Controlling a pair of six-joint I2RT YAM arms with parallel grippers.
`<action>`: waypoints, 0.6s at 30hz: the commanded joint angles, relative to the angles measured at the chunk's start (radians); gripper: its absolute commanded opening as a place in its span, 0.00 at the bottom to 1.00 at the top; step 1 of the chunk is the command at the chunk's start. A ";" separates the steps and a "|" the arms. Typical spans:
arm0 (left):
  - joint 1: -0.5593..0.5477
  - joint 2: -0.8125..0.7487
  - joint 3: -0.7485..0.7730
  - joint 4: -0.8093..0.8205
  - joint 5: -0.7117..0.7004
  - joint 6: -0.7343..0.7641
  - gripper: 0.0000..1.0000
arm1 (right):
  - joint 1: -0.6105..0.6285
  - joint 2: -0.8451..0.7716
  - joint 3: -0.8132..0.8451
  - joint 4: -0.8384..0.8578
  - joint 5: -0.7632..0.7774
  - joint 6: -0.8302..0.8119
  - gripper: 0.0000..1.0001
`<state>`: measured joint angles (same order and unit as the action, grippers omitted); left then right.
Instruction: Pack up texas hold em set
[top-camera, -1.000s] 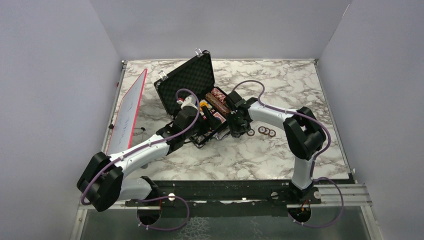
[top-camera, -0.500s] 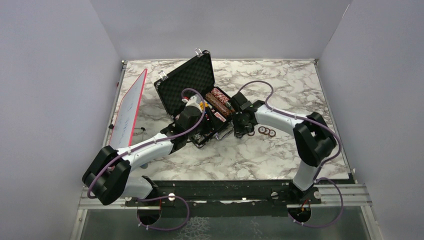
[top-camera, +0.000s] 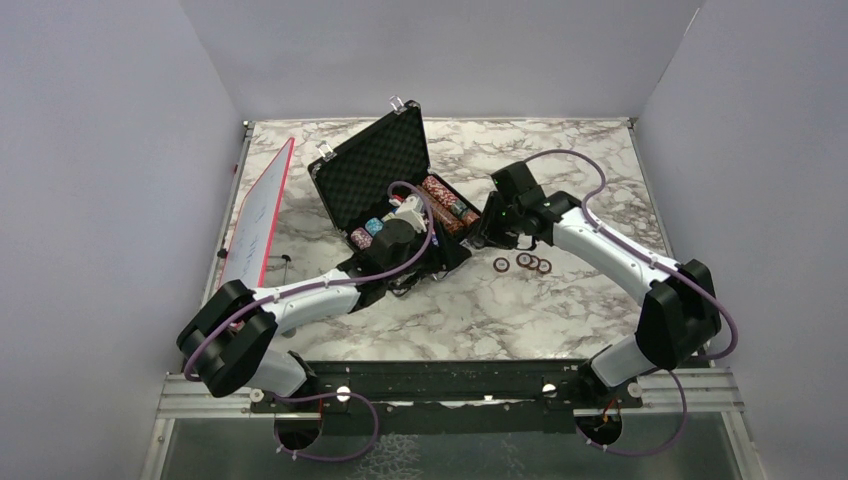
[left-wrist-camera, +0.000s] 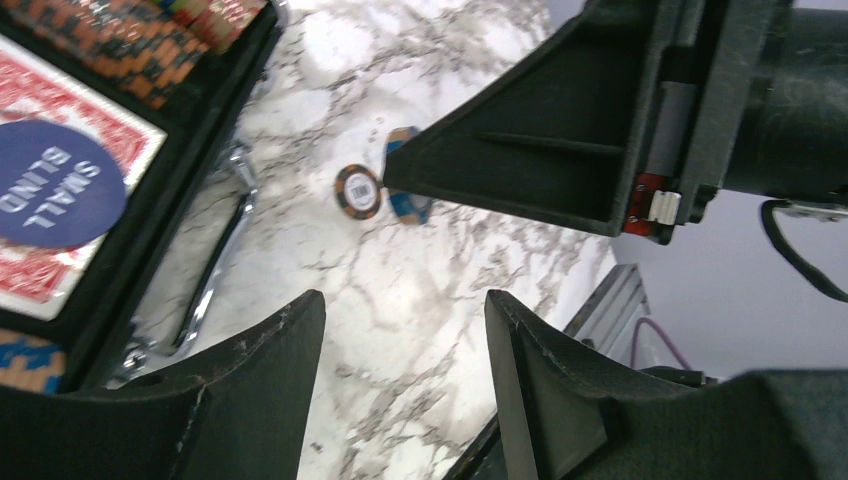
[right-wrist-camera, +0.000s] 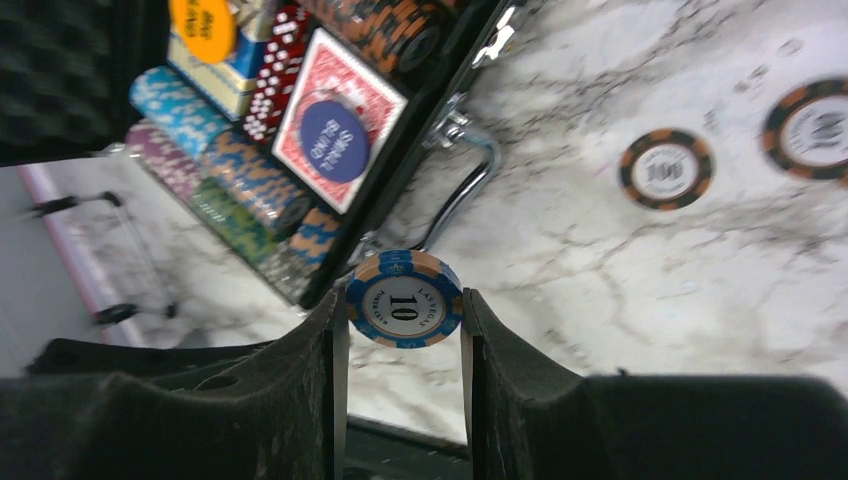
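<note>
1. Top cam: we see the briefcase (top-camera: 375, 165) open mid-table, lid up, w/ loose chips (top-camera: 534, 262) on the marble (top-camera: 560, 310) to its right.
2. L wrist: left gripper (left-wrist-camera: 400, 320) has jaws apart, empty, over marble.
3. R wrist: right gripper (right-wrist-camera: 400, 300) is clamped on a blue 10 chip (right-wrist-camera: 405, 305), near the handle (right-wrist-camera: 465, 190).

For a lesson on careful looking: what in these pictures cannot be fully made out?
- Top view: the case's near compartments, covered by the left arm.
- Top view: numbers on the loose chips, too small.
- Right wrist view: the rightmost orange-edged chip, cut by the frame edge.
- Left wrist view: the red card deck, cut by the edge, under the blue disc.
</note>
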<state>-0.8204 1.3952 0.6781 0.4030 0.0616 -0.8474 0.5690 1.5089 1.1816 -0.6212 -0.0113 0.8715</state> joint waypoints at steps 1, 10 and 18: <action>-0.035 0.008 -0.008 0.137 -0.121 -0.048 0.64 | -0.012 -0.053 0.001 0.027 -0.134 0.206 0.29; -0.048 0.001 -0.017 0.164 -0.246 -0.072 0.51 | -0.040 -0.090 -0.012 0.041 -0.230 0.312 0.29; -0.047 0.018 0.018 0.179 -0.245 -0.046 0.27 | -0.046 -0.082 -0.022 0.051 -0.294 0.314 0.29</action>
<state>-0.8642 1.3968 0.6720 0.5354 -0.1547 -0.9115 0.5262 1.4433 1.1759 -0.5999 -0.2401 1.1645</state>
